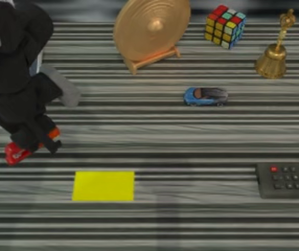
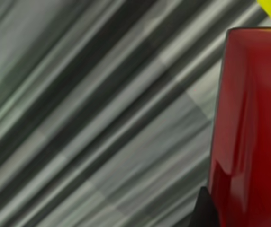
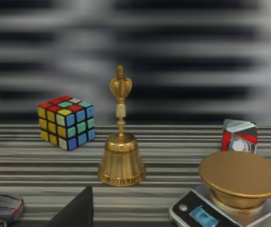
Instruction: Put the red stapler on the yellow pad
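The red stapler [image 1: 14,153] sits at the counter's [image 1: 202,157] left edge, pinched in your left tool [image 1: 34,142], one end protruding from under the arm. In the left wrist view the stapler [image 2: 249,132] fills the right side of the frame beside the tool. The yellow pad [image 1: 103,186] lies flat, to the stapler's right and nearer the front edge, well apart. Judge the coming move as a carry along that diagonal. The right arm is out of the top view; its tool state cannot be told.
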Action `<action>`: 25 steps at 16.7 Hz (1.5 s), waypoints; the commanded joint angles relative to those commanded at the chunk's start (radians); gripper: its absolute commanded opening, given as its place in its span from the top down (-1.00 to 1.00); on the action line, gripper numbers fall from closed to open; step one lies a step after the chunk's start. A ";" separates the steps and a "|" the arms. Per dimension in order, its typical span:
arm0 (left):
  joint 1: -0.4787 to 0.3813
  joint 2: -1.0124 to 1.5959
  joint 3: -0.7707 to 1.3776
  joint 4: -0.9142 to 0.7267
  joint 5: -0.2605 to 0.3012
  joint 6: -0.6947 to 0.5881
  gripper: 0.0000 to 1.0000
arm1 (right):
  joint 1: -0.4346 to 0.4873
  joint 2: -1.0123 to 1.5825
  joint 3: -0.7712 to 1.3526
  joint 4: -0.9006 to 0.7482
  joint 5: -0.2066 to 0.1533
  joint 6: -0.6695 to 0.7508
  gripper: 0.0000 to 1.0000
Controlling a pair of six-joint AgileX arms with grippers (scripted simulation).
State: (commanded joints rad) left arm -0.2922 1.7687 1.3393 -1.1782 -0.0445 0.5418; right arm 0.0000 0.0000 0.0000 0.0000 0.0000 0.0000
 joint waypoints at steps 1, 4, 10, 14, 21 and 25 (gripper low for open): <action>-0.009 0.005 0.009 -0.015 -0.008 -0.083 1.00 | 0.000 0.000 0.000 0.000 0.000 0.000 -1.00; -0.041 0.026 0.037 -0.061 -0.032 -0.390 1.00 | 0.000 0.000 0.000 0.000 0.000 0.000 -1.00; -0.117 0.077 0.078 -0.134 -0.054 -1.183 1.00 | 0.000 0.000 0.000 0.000 0.000 0.000 -1.00; -0.172 0.105 0.100 -0.145 -0.041 -1.725 1.00 | 0.000 0.000 0.000 0.000 0.000 0.000 -1.00; -0.250 0.117 0.135 -0.086 0.016 -2.435 1.00 | 0.000 0.000 0.000 0.000 0.000 0.000 -1.00; -0.272 0.108 0.151 -0.039 0.045 -2.639 1.00 | 0.000 0.000 0.000 0.000 0.000 0.000 -1.00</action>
State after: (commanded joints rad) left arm -0.5646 1.8769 1.4904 -1.2176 0.0010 -2.0975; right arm 0.0000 0.0000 0.0000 0.0000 0.0000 0.0000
